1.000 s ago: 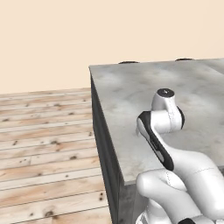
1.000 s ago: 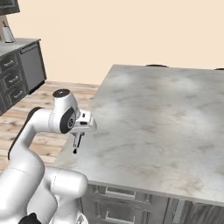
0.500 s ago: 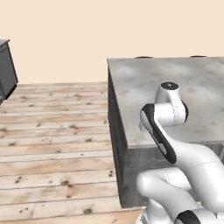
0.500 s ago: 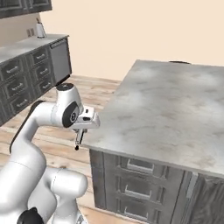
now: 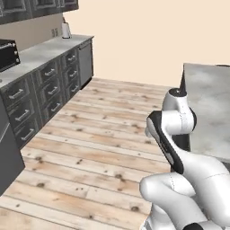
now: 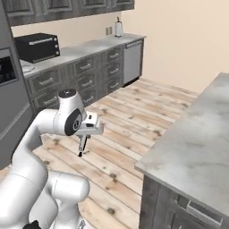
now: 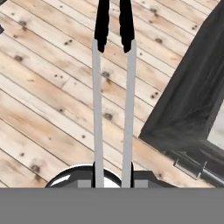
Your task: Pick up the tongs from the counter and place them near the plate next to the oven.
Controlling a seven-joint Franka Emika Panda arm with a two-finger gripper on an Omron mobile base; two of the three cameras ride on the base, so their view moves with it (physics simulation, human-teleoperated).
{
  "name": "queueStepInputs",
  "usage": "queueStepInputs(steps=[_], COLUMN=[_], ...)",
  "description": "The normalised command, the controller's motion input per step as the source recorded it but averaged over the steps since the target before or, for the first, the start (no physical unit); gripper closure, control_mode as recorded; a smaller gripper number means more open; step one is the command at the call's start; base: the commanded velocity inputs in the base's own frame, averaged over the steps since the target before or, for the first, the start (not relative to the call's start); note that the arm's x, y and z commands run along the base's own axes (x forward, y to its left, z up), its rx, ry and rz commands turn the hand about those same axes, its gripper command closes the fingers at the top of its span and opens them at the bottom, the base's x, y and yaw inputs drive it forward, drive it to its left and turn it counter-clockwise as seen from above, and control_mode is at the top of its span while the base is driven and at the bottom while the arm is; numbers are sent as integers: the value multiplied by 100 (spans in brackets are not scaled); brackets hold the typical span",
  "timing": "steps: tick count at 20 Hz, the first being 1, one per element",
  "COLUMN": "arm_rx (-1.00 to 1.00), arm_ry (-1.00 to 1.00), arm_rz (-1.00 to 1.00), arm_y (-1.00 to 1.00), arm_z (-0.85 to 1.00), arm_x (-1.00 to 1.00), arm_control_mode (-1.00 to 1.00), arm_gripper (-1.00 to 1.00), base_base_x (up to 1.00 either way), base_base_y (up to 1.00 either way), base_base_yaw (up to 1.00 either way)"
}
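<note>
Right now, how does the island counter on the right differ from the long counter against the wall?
The island counter stands alone on the wood floor; the wall counter runs along the wall under upper cabinets. The island counter's top shows nothing standing on it in these views; the wall counter carries the black oven. The island counter is close beside the robot; the wall counter lies across the floor. Both have light marbled tops over dark grey drawer fronts.

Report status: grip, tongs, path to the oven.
Gripper shut on tongs, which hang over the wood floor. Oven and plate on the far counter. No obstacle seen on the floor between.
</note>
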Motion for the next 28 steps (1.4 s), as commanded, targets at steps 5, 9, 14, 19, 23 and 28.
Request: queueStepInputs(steps=[5,9,14,19,23,28], arm_rx=[0,0,0,0,0,0], arm_ry=[0,0,0,0,0,0], arm_rz=[0,0,0,0,0,0], arm_y=[0,0,0,0,0,0], arm_z=[0,0,0,0,0,0], arm_x=[0,0,0,0,0,0], arm_control_mode=[100,100,100,100,100,100], arm_gripper=[100,100,100,100,100,100], base_base_x=[64,94,100,100,100,100], base_base_y=[70,65,43,9,-8,-27], base_base_yaw=[35,14,0,0,5,31])
